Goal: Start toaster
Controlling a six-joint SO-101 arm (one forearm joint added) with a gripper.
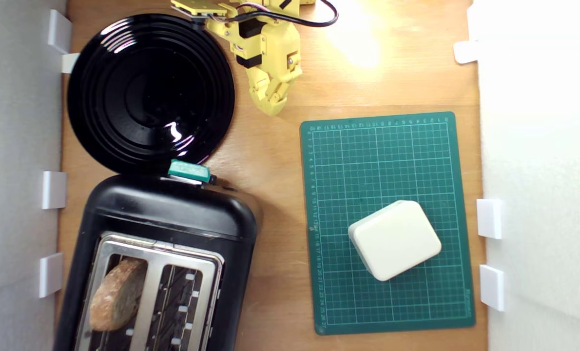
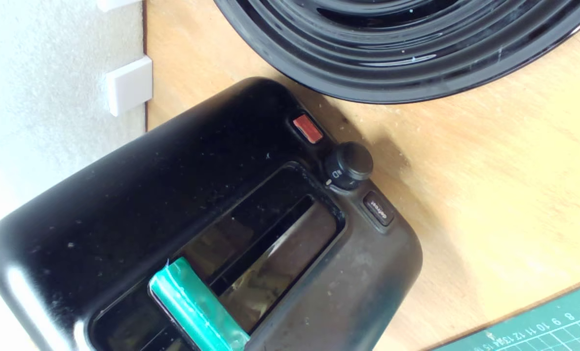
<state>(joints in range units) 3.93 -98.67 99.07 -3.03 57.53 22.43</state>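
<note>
Yellow plastic claw (image 1: 272, 105) of the robot arm hangs over bare wooden tabletop (image 1: 270, 161) near the far edge, its fingers pressed together into a point and holding nothing. It sits just beside the rim of a round glossy black ridged plate (image 1: 151, 92), on the exterior view's right of that plate, and well apart from the toaster.

Taking the large glossy black two-slot toaster (image 1: 173, 214) with rounded corners as the landmark: it stands at the near corner on the exterior view's left, close to a white wall. Its silver metal top plate (image 1: 158, 253) faces up, and a slice of brown bread (image 1: 117, 295) stands in the slot on the exterior view's left. A small teal-green lever (image 1: 188, 170) juts from the toaster's far end, right at the rim of the black plate. The wrist view shows that end close up, with the lever at one end of its slot, a small red button (image 2: 308, 128), a round black dial (image 2: 349, 164) and a square black button (image 2: 378, 208) in a row.

On the exterior view's right of the toaster lies a green gridded cutting mat (image 1: 382, 161), with a cream rounded-square block (image 1: 395, 240) resting on it.
</note>
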